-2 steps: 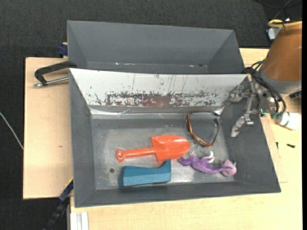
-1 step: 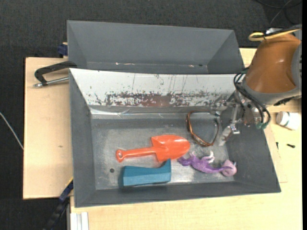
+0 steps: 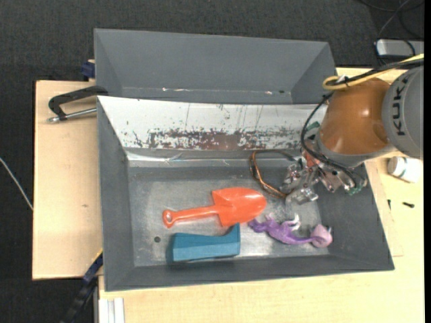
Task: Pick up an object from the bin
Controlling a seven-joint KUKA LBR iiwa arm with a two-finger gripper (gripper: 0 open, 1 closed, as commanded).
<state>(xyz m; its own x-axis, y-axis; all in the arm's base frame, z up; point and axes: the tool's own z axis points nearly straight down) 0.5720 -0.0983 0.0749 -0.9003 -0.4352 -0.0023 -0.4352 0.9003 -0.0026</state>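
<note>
Gripper (image 3: 301, 192) low in grey metal bin (image 3: 114, 200), right part of the floor, close to the back wall. Arm enters from view-right; orange cover (image 3: 353, 123) sits on the wrist above and right of the gripper. Thin brown cables (image 3: 261, 175) loop down just left of it.

Gripper state: cannot tell whether it is open or closed, nor whether it has hold of anything; the tip is a cluttered metal cluster from this angle.

Nearest thing: purple floppy toy (image 3: 289, 231), irregular and limb-like, lying flat on the floor just in front of the gripper, stretching a little to either side of it. Contact between the two cannot be made out.

Left of the gripper: orange plastic scoop (image 3: 232, 206), bowl end near the gripper, handle pointing away to the left. Blue rectangular block (image 3: 204, 245) further left and forward, just in front of the scoop.
</note>
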